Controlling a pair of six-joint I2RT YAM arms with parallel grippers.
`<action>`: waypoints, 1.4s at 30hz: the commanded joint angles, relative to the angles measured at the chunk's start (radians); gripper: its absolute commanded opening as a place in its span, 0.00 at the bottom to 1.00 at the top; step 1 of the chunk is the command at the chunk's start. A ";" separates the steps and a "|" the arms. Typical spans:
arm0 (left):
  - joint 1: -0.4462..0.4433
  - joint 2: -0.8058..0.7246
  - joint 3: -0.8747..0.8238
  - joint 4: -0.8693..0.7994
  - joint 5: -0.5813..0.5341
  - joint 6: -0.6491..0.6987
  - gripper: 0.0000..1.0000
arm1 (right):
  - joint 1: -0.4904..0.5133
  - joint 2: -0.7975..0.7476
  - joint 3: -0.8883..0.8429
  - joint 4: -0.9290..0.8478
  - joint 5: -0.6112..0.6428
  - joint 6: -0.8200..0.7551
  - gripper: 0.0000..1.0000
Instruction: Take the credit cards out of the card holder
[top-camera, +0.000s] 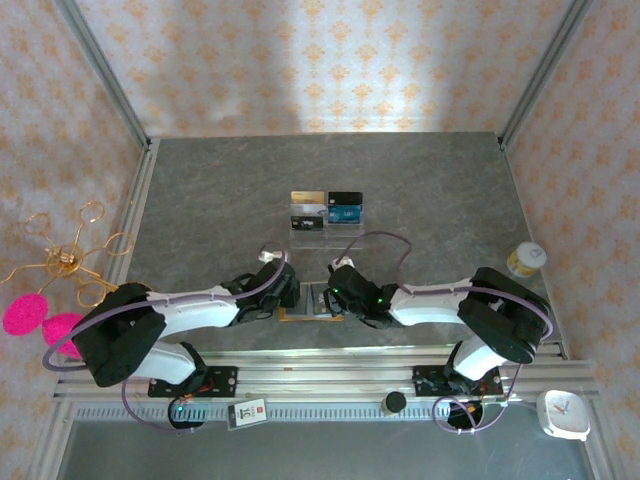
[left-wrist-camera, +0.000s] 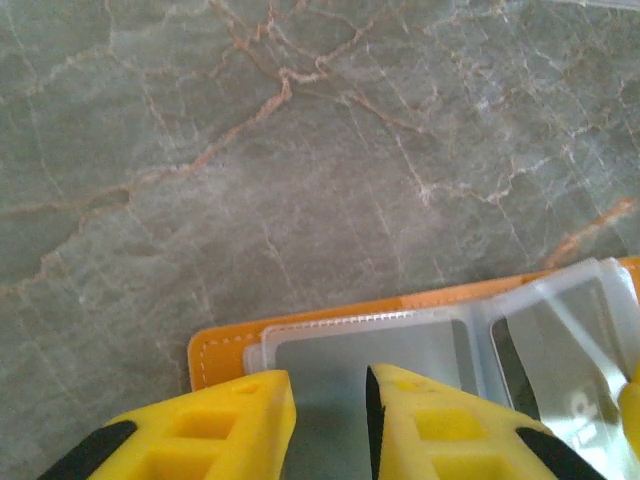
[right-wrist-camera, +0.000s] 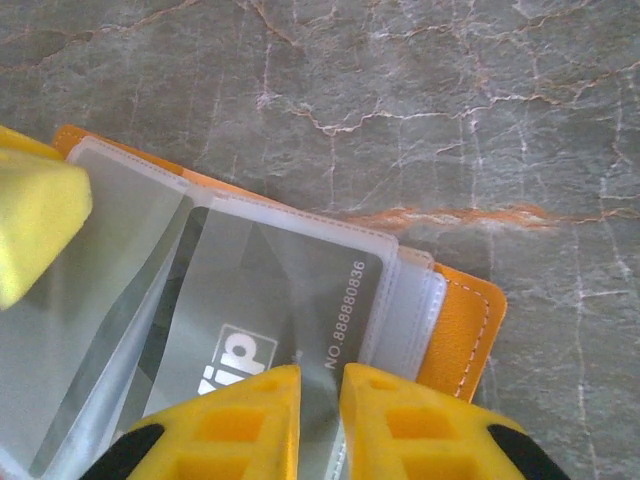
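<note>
The tan-orange card holder (top-camera: 312, 303) lies open and flat on the marble table near the front edge, its clear plastic sleeves (left-wrist-camera: 400, 345) fanned out. A dark grey credit card (right-wrist-camera: 290, 290) printed "VIP" and a number sits inside one sleeve. My left gripper (left-wrist-camera: 330, 400) rests over the holder's left sleeve, jaws slightly apart with nothing between them. My right gripper (right-wrist-camera: 320, 385) hovers over the sleeved card near the holder's right edge (right-wrist-camera: 455, 330), a narrow gap between its yellow fingers. Several more credit cards (top-camera: 327, 210) stand farther back on a stand.
The clear acrylic tiered stand (top-camera: 326, 226) sits mid-table behind the holder. A small yellow-and-white jar (top-camera: 526, 259) is at the right edge. A gold wire ornament with pink pompoms (top-camera: 60, 265) stands outside the left rail, and a white clock (top-camera: 565, 413) sits at front right.
</note>
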 joint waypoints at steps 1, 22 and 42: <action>0.005 0.006 0.013 -0.142 -0.103 0.050 0.31 | -0.001 -0.014 -0.031 -0.063 0.060 0.011 0.19; -0.042 -0.074 -0.081 0.202 0.343 -0.247 0.39 | -0.001 -0.038 -0.081 0.004 0.008 0.027 0.16; -0.082 0.032 0.097 -0.066 0.249 -0.317 0.31 | -0.001 -0.063 -0.100 0.016 0.018 0.032 0.14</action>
